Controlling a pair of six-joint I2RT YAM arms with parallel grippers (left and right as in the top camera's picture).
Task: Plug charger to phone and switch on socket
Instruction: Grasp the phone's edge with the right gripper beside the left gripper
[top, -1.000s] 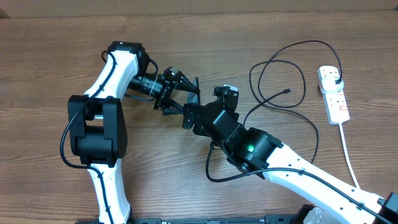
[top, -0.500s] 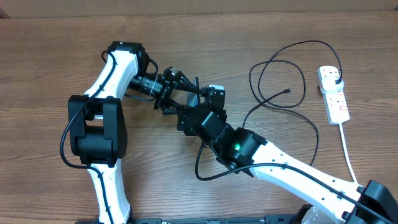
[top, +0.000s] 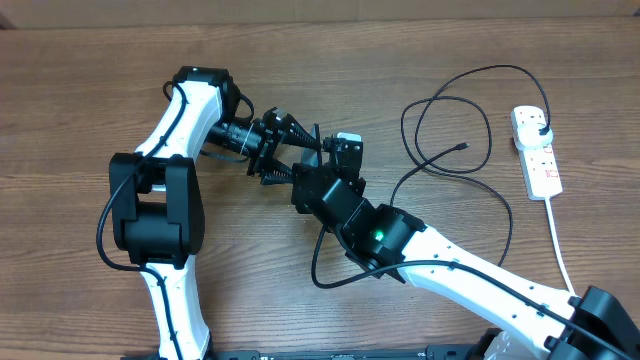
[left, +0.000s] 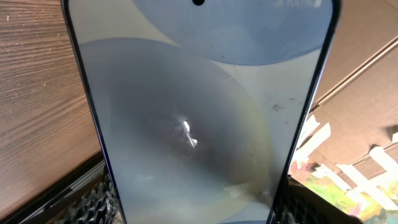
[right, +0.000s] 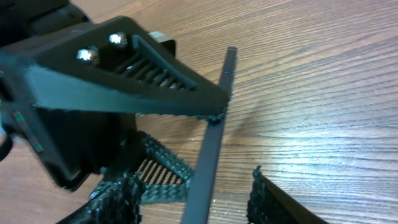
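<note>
Phone (left: 199, 112) held by left gripper (top: 300, 158), right gripper (right: 193, 196) moved closer, jaws narrowing

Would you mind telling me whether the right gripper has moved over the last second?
Yes. In the overhead view the right gripper has shifted away from the power strip, closer to the left gripper holding the phone.

— What am I seeing behind it all?
— You are looking down on a brown wooden surface (top: 80, 100). Its grain is running side to side and filling nearly the whole overhead view.
— Anything beyond it?
— A paler band (top: 300, 8) is showing along the far edge, and you can't tell what it is.
— And the light?
— It is falling softly and evenly, throwing only faint shadows on the wood.
</note>
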